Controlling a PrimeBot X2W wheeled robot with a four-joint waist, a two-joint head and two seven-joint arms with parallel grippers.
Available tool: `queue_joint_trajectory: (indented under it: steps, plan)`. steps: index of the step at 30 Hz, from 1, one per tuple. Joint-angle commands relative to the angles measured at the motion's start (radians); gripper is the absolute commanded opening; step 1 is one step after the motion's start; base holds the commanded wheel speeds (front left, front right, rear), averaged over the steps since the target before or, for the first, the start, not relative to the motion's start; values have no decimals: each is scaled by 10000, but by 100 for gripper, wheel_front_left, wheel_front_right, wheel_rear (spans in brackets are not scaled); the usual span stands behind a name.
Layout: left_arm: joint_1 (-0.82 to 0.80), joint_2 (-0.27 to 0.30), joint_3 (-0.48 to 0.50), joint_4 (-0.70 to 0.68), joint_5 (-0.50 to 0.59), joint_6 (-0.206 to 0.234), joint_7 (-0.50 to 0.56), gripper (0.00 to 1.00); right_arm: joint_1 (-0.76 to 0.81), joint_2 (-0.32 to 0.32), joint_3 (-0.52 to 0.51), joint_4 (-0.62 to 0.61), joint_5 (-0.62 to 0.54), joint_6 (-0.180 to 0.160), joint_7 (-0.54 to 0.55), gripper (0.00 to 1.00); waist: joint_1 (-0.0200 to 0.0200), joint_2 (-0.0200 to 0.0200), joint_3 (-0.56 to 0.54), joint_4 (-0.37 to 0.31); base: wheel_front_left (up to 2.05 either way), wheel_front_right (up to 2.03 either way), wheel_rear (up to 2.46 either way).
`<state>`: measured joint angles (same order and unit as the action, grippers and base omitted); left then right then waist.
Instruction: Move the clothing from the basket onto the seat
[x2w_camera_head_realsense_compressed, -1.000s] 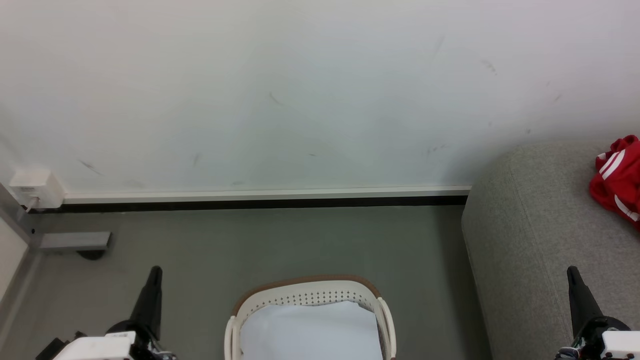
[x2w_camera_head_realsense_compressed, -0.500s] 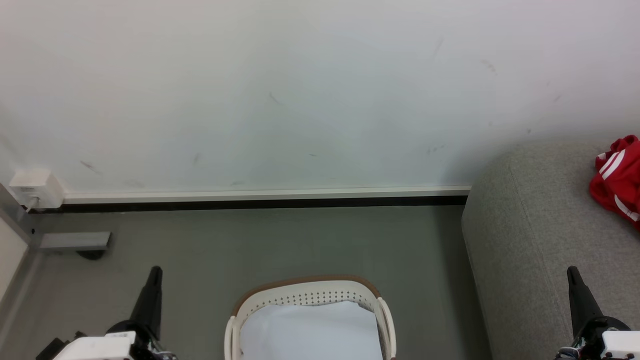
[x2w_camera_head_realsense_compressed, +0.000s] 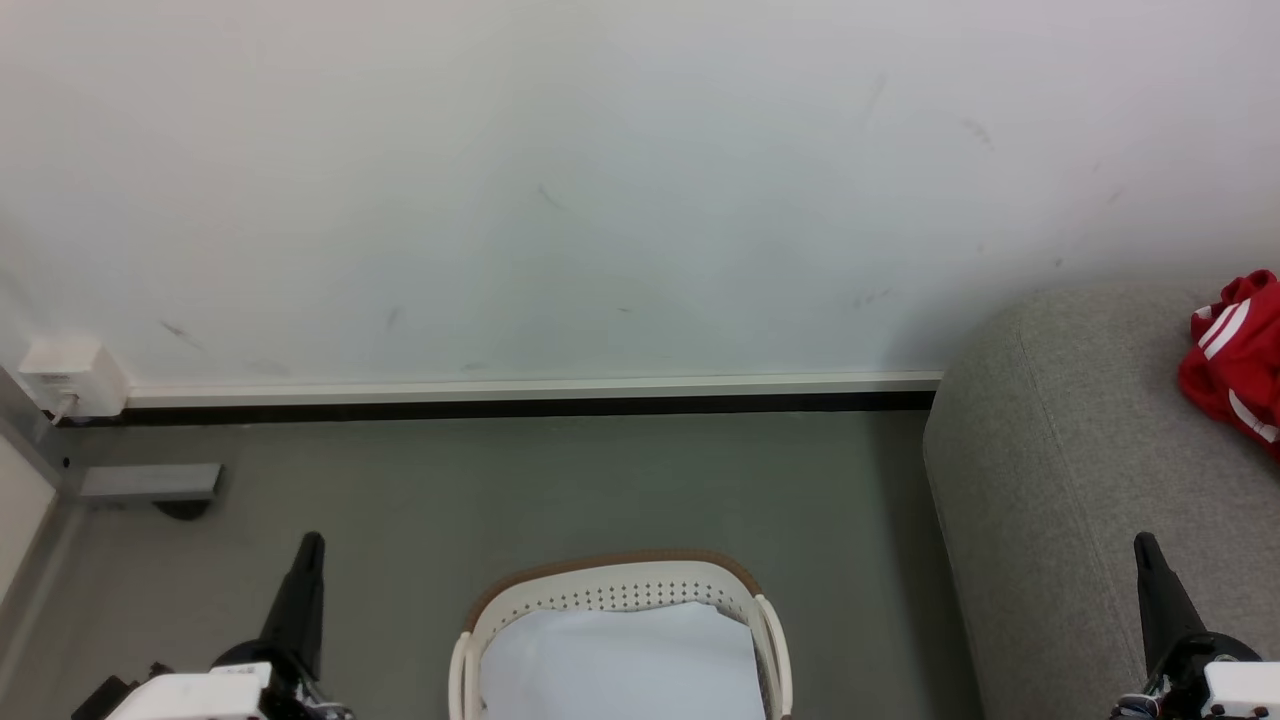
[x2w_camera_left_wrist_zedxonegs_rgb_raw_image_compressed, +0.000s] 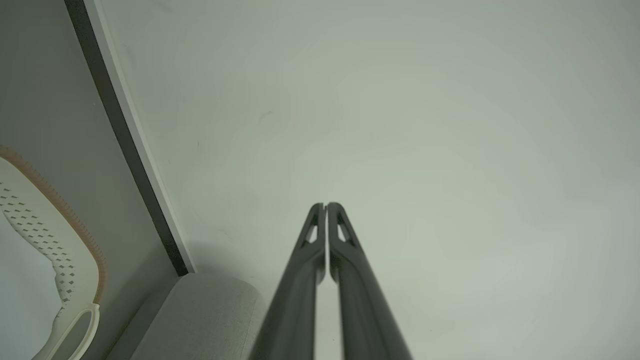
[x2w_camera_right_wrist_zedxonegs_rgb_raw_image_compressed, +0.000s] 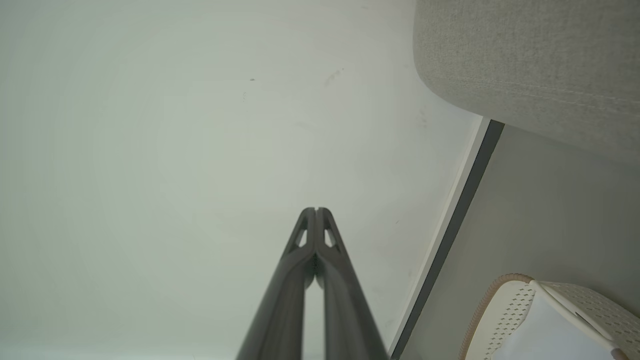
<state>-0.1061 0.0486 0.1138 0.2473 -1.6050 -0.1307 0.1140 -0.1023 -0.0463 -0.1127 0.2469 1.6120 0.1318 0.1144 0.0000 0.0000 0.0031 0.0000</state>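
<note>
The clothing (x2w_camera_head_realsense_compressed: 1235, 365) is red (white stripes), seat (x2w_camera_head_realsense_compressed: 1070, 480) grey, basket (x2w_camera_head_realsense_compressed: 620, 596) white, seemingly brown-rimmed.

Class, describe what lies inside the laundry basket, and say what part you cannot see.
Inside the basket: a pale smooth surface below the holed wall, nothing red. Its near part is cut off by the frame. Red clothing lies on the seat.

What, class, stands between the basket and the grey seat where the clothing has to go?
Nothing visible does. A strip of grey floor separates the basket from the seat. Red clothing already lies on the seat. The left gripper and right gripper are shut, low in the head view.
</note>
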Motion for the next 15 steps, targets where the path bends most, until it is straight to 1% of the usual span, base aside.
queue_joint_trajectory:
  steps: [1,15]
  plan:
    - [-80,19,21,-35,-144,-20,38,0,-124,-74,-41,-56,21,-22,27,0,0,0,0,0,0,0,0]
    - [-79,19,20,-34,-144,-20,38,0,-125,-74,-41,-56,21,-21,27,0,0,0,0,0,0,0,0]
